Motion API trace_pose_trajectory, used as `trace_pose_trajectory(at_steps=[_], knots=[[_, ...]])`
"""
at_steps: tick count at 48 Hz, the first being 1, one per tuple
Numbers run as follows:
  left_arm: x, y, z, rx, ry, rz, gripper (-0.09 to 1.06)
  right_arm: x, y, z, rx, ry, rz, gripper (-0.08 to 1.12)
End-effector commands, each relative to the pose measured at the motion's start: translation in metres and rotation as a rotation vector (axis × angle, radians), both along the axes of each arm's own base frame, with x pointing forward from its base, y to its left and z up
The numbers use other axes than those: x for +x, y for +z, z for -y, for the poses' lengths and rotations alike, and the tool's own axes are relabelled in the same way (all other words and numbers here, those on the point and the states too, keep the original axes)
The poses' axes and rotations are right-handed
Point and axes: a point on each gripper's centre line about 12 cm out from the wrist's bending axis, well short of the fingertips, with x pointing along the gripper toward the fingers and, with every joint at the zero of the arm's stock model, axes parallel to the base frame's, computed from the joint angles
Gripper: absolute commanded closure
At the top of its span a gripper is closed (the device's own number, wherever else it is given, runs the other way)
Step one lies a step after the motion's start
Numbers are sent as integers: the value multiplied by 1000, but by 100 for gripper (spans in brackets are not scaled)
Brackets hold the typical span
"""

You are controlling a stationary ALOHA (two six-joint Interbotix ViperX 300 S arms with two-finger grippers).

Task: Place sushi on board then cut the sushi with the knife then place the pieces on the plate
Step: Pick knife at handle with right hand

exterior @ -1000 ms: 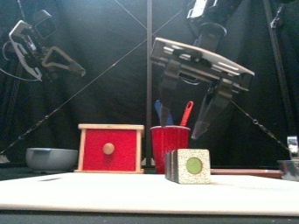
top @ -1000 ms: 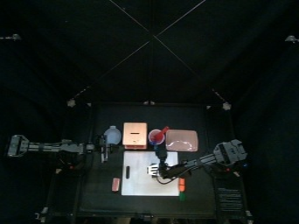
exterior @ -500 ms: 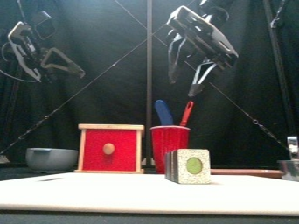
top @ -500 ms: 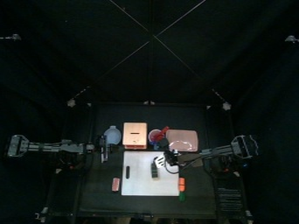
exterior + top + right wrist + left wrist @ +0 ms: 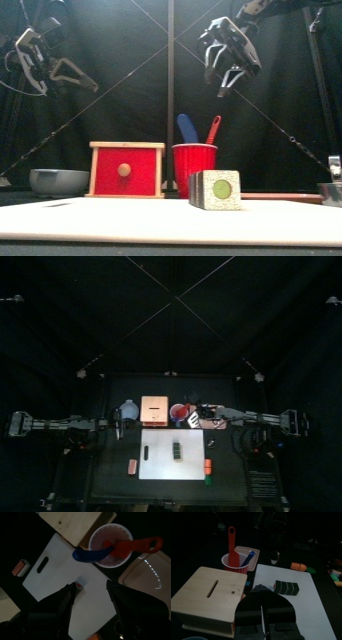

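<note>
The dark green sushi roll (image 5: pixel 175 444) (image 5: pixel 217 189) (image 5: pixel 286 587) lies whole on the white cutting board (image 5: pixel 190 461) (image 5: pixel 120 222) (image 5: pixel 304 604) (image 5: pixel 63 574). Behind the board stands the red cup (image 5: pixel 181 413) (image 5: pixel 195 168) (image 5: pixel 236 562) (image 5: pixel 111 541), holding a blue knife (image 5: pixel 186 128) (image 5: pixel 90 554) and a red knife (image 5: pixel 213 129) (image 5: pixel 138 545). My right gripper (image 5: pixel 199 416) (image 5: pixel 227 70) (image 5: pixel 90 592) hangs open and empty, high over the cup. The pink tray (image 5: pixel 218 416) (image 5: pixel 152 569) lies to the cup's right. At the table's left my left gripper (image 5: pixel 118 428) (image 5: pixel 40 62) (image 5: pixel 264 614) rests, shut on nothing.
A wooden box (image 5: pixel 154 409) (image 5: pixel 126 170) (image 5: pixel 208 597) with a red drawer front stands left of the cup, and a blue-grey bowl (image 5: pixel 128 409) (image 5: pixel 58 181) beyond it. Small toy foods lie beside the board's left (image 5: pixel 132 466) and right (image 5: pixel 207 466) edges.
My right gripper has risen from above the sushi and moved back to hang over the red cup. The left arm and the sushi have stayed put.
</note>
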Motion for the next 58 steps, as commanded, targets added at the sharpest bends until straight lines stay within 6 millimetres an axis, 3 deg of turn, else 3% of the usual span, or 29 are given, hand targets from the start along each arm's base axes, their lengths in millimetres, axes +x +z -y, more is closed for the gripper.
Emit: trace_pose_trajectory(at_steps=[1, 17, 25, 39, 58], knots=[[3, 7, -4, -6, 19, 23, 99, -15, 19, 19, -22, 16, 8, 18], [2, 6, -7, -30, 40, 26, 99, -30, 32, 82, 0, 102, -2, 19], [2, 6, -7, -34, 45, 27, 99, -28, 28, 104, 47, 134, -17, 19], [1, 6, -9, -54, 57, 30, 99, -8, 20, 134, 153, 262, -123, 19], [1, 5, -9, -58, 62, 29, 99, 16, 1, 154, 278, 335, -267, 19]])
